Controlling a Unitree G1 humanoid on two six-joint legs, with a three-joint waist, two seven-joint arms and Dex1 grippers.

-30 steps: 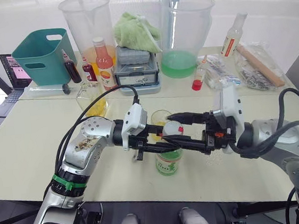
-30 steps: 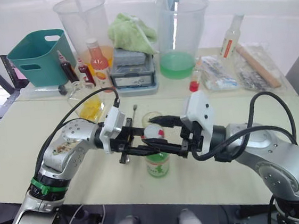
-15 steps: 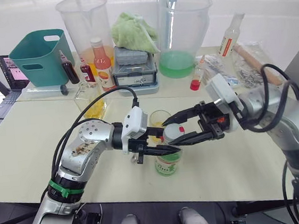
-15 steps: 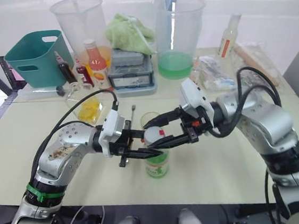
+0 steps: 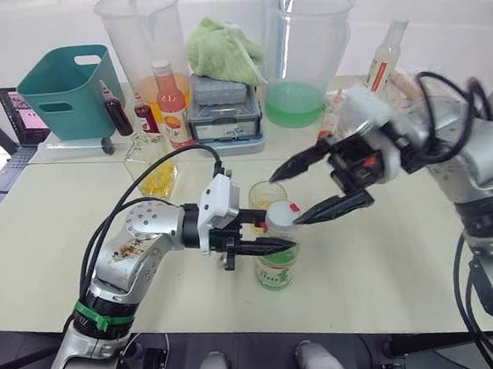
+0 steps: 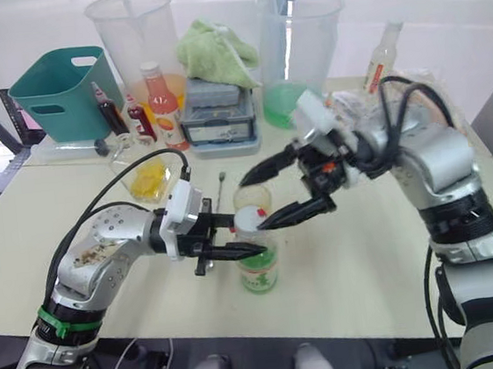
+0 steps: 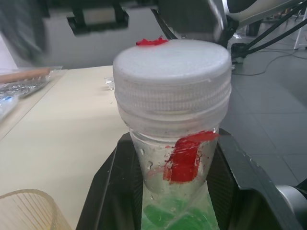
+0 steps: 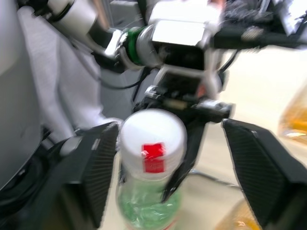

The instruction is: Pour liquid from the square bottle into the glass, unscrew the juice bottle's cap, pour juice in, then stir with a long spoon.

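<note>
Juice bottle (image 5: 279, 265): upright on the table (image 5: 41, 241), nearest the robot, just short of centre; green-and-white label, pale green liquid.
Cap (image 5: 282, 217): white with a red mark, on the bottle's neck.
Left gripper (image 5: 275, 245): reaches in from 9 o'clock; its two black fingers are clamped on the bottle's neck just under the cap, one on each side.
Right gripper (image 5: 304, 189): raised at 2 o'clock from the cap, fingers spread wide, holding nothing; the lower fingertip is near the cap but apart from it.
Glass (image 5: 265, 197): just behind the bottle at 12 o'clock, some yellow liquid in the bottom.
Spoon (image 6: 219, 192): thin silver handle lying on the table at 11 o'clock from the glass, partly hidden by the left arm.
Square bottle (image 5: 151, 165): at 10 o'clock from the glass, well apart, yellow liquid inside.
Far edge: teal basket (image 5: 67, 89), white-capped pink-orange bottle (image 5: 170, 102), two big clear jugs (image 5: 306, 50), green cloth (image 5: 222, 50) on a grey box (image 5: 226, 112).
</note>
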